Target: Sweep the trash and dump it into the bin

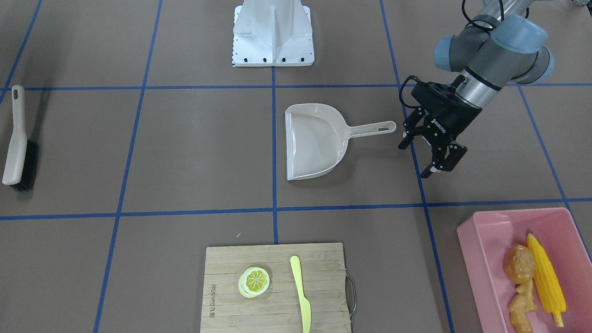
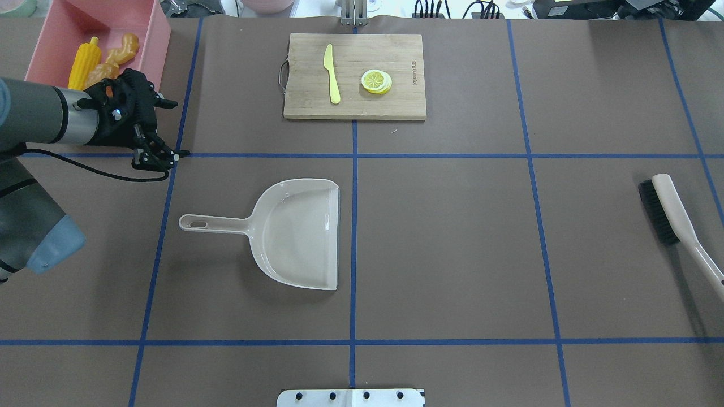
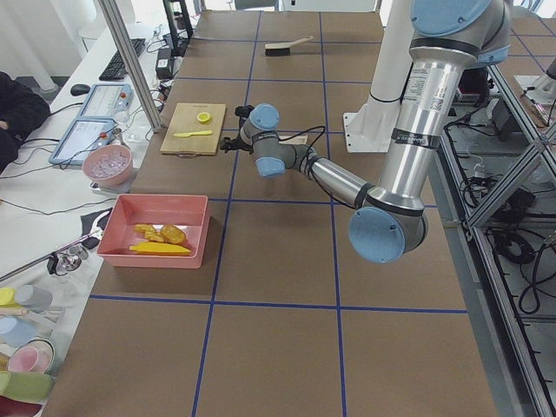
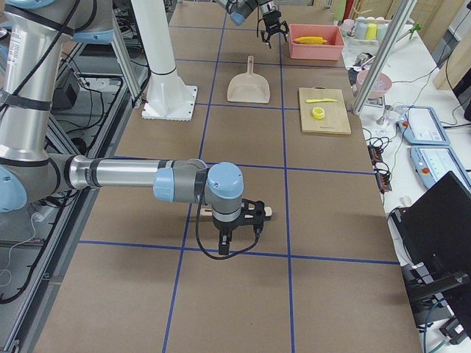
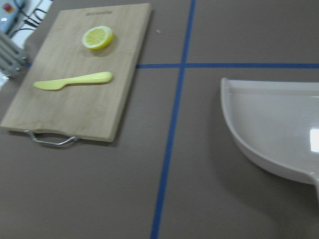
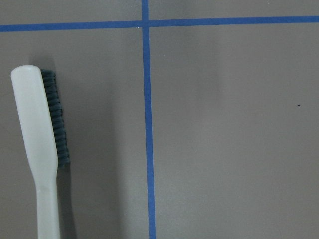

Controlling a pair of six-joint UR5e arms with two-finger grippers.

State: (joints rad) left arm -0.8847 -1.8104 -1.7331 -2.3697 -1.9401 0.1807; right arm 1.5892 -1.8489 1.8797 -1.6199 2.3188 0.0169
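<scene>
Trash in the tub, tools down on the table: all three pieces of toy trash, the yellow corn cob [image 1: 545, 277], the tan ginger root [image 1: 522, 307] and the brownish-orange potato [image 1: 519, 264], lie together inside the pink bin [image 1: 476, 259] at the table's corner on the robot's left, with none visible on the brown table [image 1: 185, 152] itself. The beige dustpan [image 1: 314, 143] sits flat and empty near the table's middle, its handle pointing toward the left gripper [image 1: 415, 160], which hovers just beyond the handle's end between dustpan and bin, jaws spread apart and holding nothing. At the far end on the robot's right, the brush [image 1: 18, 143] lies on the table; the right gripper [image 4: 254, 213] hangs close over it in the right side view, its fingers apart. The wooden cutting board [image 1: 222, 277] carries only the lemon slice [image 1: 254, 281] and the pale yellow knife [image 1: 300, 291], neither of them trash. Judged from how things lie, both the sweeping and the dumping look complete, and little appears left beyond drawing the arms clear of the tools.
</scene>
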